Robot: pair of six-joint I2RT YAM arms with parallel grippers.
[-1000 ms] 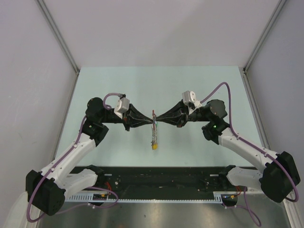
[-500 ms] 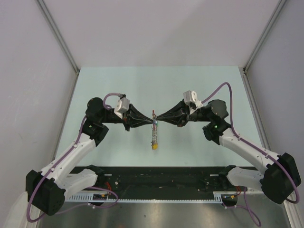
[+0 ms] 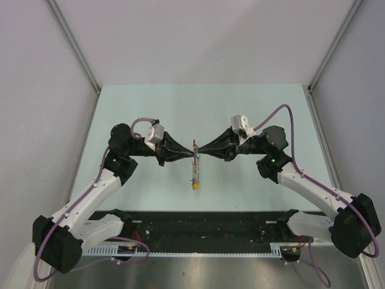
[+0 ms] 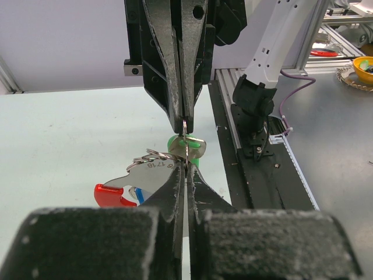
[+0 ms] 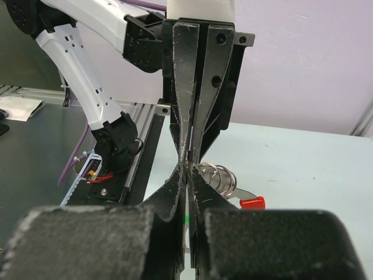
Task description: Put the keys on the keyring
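Left end effector [image 3: 190, 156] and right end effector [image 3: 200, 153] meet tip to tip, both pinched fully shut on the keyring [image 3: 195, 171]'s thin wire loop. Its long axis trails from the tips toward the arm bases, over the surface [image 3: 252, 186]. The green key [image 4: 190, 146] sits right at the tips, so neither of the 2 arms is nearer.

shiny metal keyring [image 4: 152, 156], glossy green plastic key [image 4: 196, 153], matt pale table [image 3: 180, 108]
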